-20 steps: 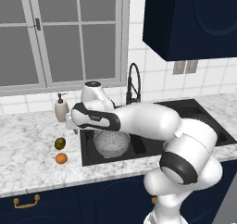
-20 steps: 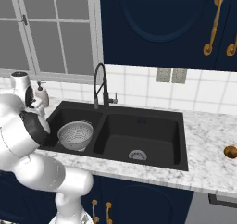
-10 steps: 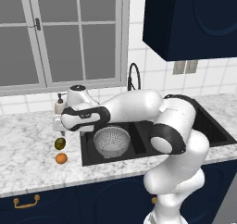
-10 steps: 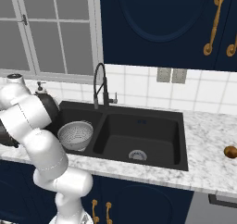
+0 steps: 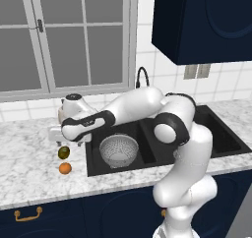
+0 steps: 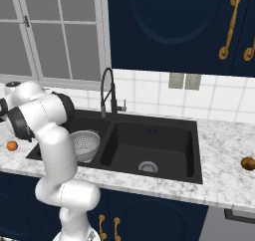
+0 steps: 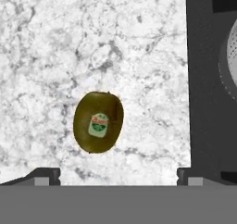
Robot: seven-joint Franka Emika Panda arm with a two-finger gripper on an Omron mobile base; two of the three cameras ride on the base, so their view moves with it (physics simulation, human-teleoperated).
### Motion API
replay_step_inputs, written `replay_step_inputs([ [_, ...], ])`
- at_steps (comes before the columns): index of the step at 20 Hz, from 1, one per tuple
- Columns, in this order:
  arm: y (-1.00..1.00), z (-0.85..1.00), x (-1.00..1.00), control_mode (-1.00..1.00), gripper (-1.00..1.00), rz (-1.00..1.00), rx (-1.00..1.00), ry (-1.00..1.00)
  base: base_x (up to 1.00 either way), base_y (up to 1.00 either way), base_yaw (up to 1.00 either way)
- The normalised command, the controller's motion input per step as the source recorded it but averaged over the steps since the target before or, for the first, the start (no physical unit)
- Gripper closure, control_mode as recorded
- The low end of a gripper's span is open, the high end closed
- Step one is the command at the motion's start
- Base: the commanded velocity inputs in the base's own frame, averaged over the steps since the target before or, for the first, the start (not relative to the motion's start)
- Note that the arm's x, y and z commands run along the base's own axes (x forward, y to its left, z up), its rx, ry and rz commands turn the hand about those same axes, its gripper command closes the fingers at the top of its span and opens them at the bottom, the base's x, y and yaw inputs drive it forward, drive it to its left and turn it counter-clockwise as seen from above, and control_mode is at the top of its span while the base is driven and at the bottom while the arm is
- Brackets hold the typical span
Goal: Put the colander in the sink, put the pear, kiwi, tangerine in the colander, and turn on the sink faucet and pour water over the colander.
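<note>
The silver perforated colander (image 5: 119,151) (image 6: 85,144) sits in the left basin of the black sink (image 5: 216,136) (image 6: 149,135). On the marble counter left of the sink lie the dark olive kiwi (image 5: 64,152) (image 7: 98,121) and, nearer the front edge, the orange tangerine (image 5: 65,168) (image 6: 12,145). My gripper (image 5: 66,140) (image 7: 118,177) hangs open just above the kiwi, which lies between the fingertips' lines, untouched. The black gooseneck faucet (image 5: 141,77) (image 6: 107,90) stands behind the sink; no water runs. A brown rounded fruit (image 6: 247,163), possibly the pear, lies on the counter far right.
My arm arches over the left basin and the faucet's base. In the hand view the sink's dark rim (image 7: 203,79) runs down the right side, with the colander's edge (image 7: 231,56) beyond it. A window stands behind the counter, and dark cabinets hang above the sink's right side.
The arm has swung left from the sink's edge out over the counter, bringing the hand above the kiwi. The jaws have stayed open; the fruits and colander have not moved.
</note>
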Motion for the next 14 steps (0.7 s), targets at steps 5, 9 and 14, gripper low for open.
replay_step_inputs([
  [5, 0.08, -0.24, 0.17, -1.0, -1.0, 0.0, 0.0, 0.0, 0.0, 0.0, 0.0],
  [9, 0.02, -0.3, 0.12, -1.0, -1.0, 0.0, 0.01, 0.0, 0.0, 0.0, 0.0],
  [14, 0.06, -0.25, 0.07, -1.0, -1.0, 0.0, 0.04, 0.0, 0.0, 0.0, 0.0],
])
